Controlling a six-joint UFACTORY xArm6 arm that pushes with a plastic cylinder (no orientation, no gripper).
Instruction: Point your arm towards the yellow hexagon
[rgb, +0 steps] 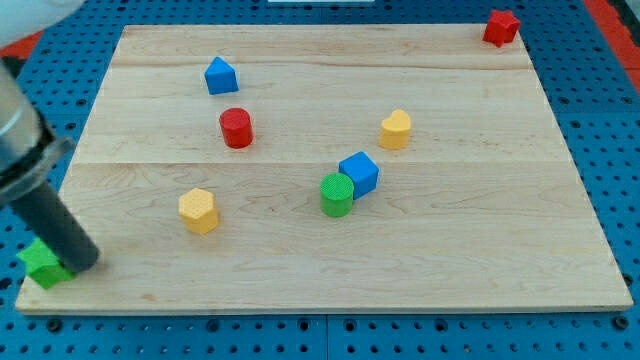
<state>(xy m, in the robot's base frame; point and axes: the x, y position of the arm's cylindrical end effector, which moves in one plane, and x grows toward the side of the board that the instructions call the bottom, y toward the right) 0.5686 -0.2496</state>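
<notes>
The yellow hexagon (198, 210) lies on the wooden board (480, 230) in the lower left part of the view. My rod comes in from the view's left edge and my tip (83, 265) rests near the board's bottom left corner, well to the left of the yellow hexagon and a little below it. My tip touches or stands right beside a green block (43, 264) at that corner, which the rod partly hides.
A blue triangular block (220, 76) and a red cylinder (236, 128) lie at upper left. A yellow heart-like block (395, 129), a blue cube (359, 172) and a green cylinder (337, 194) sit mid-board. A red star-like block (501, 27) is at top right.
</notes>
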